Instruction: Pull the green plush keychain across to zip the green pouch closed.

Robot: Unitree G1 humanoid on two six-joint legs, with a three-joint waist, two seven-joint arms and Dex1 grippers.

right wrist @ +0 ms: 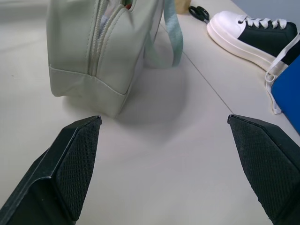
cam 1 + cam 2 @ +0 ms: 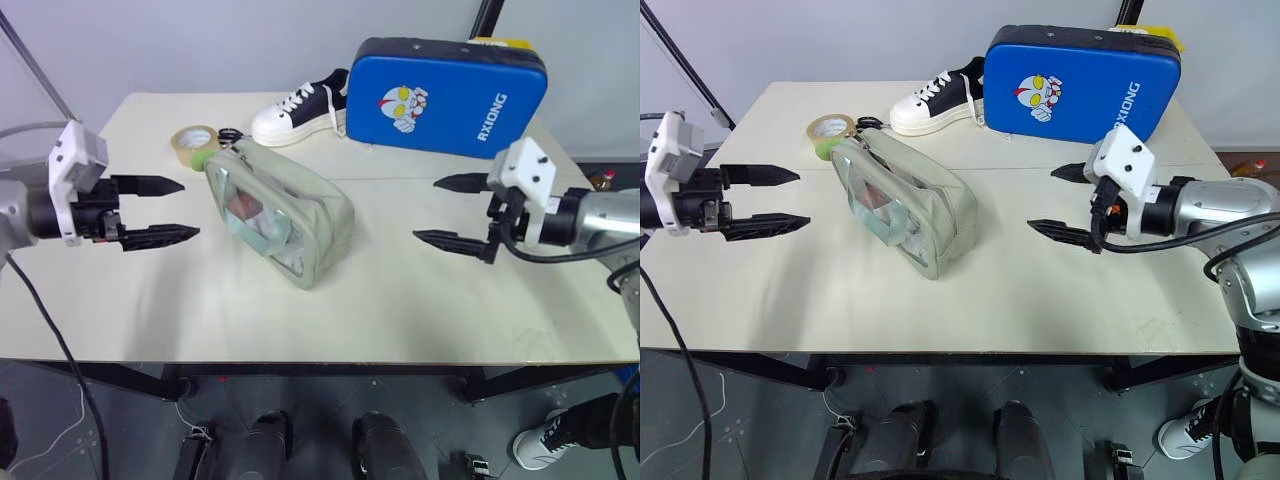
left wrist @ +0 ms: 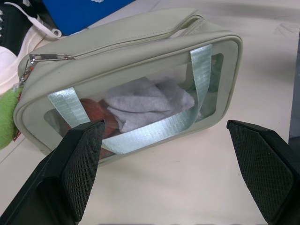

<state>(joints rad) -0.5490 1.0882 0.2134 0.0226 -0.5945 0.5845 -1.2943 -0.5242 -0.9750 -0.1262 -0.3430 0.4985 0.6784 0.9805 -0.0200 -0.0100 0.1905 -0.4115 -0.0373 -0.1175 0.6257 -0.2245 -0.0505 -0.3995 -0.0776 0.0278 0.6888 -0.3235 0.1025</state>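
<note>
While both my left gripper [image 2: 165,210] and right gripper [image 2: 450,212] hang wide open and empty, I must grab the small fuzzy lime-green plush keychain [image 3: 8,119] on the soft pale-green fabric pouch [image 2: 285,215] next

left claw [image 2: 168,210] and right claw [image 2: 446,212] raised, fingers spread, empty.

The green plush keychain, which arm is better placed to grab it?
Probably the left. The green plush keychain hangs at the green pouch end nearest the open left gripper; the right gripper faces the opposite end.
</note>
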